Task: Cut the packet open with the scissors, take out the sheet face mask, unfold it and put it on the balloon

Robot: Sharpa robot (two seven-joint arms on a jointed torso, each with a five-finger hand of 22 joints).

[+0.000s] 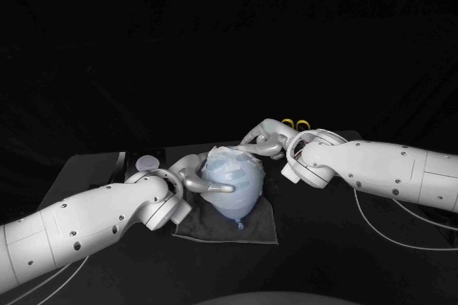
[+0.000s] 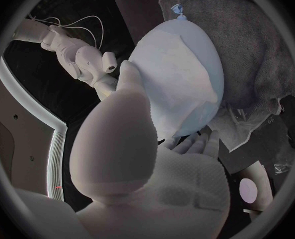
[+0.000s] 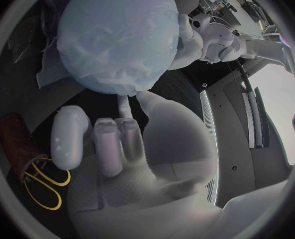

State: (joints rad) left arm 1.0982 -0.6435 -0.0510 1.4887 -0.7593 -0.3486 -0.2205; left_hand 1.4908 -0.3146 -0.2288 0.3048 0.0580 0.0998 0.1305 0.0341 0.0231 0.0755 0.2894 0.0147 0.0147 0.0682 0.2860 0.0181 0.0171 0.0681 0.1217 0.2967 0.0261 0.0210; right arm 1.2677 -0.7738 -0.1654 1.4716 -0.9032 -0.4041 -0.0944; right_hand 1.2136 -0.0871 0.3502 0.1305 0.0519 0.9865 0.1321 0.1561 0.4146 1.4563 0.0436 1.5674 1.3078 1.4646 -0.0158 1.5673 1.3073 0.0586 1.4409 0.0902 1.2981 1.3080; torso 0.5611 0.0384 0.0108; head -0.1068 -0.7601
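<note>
The balloon (image 1: 237, 203) is held up above a dark cloth (image 1: 205, 228) near the middle of the table (image 1: 91, 173), its knot pointing at the table's near edge. The sheet mask (image 1: 229, 169) is draped over the balloon's rounded far end and covers most of its upper side; the pale blue skin shows bare towards the knot.

The left hand (image 1: 191, 177) is at the balloon's left side. In the left wrist view its thumb is on one side, one finger (image 2: 130, 77) lies along the mask and the others curl under the balloon, so it cups and holds the balloon.

The right hand (image 1: 263, 145) is at the balloon's far end. In the right wrist view most of its fingers (image 3: 107, 143) are curled in towards the palm, while one finger and the thumb reach up to the mask's edge. I cannot tell whether they pinch the mask or only touch it.

Crumpled clear film (image 2: 247, 123) lies at the cloth's edge, just beside the balloon's far end. The scissors (image 1: 296, 124), with yellow handles, lie beyond the right hand towards the table's far edge. A pale round disc (image 1: 148, 163) sits near the table's left side, beside the left arm
</note>
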